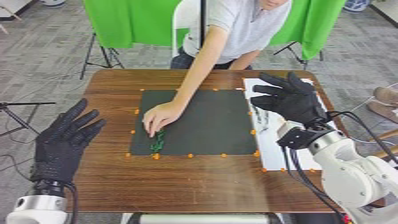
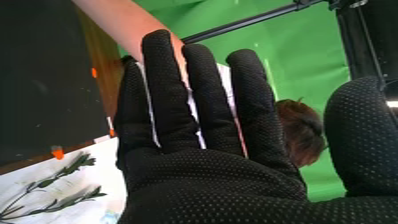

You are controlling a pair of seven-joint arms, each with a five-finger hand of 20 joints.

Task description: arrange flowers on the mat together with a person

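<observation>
In the head view my left hand (image 1: 64, 145) is open beside the table's left edge, away from the mat. My right hand (image 1: 289, 99), also open, is over the white sheet at the mat's right side, holding nothing. On the dark mat (image 1: 209, 125) a person's hand (image 1: 162, 116) touches a green sprig (image 1: 157, 145) near the mat's lower left corner. In the right wrist view my right hand (image 2: 213, 175) has straight fingers, with leafy stems (image 2: 53, 182) lying on the white sheet beyond it.
The white sheet (image 1: 273, 155) lies along the mat's right side, partly under my right arm. Small orange markers (image 1: 224, 155) line the mat's edges. The person's arm (image 1: 202, 67) reaches across the table's far edge.
</observation>
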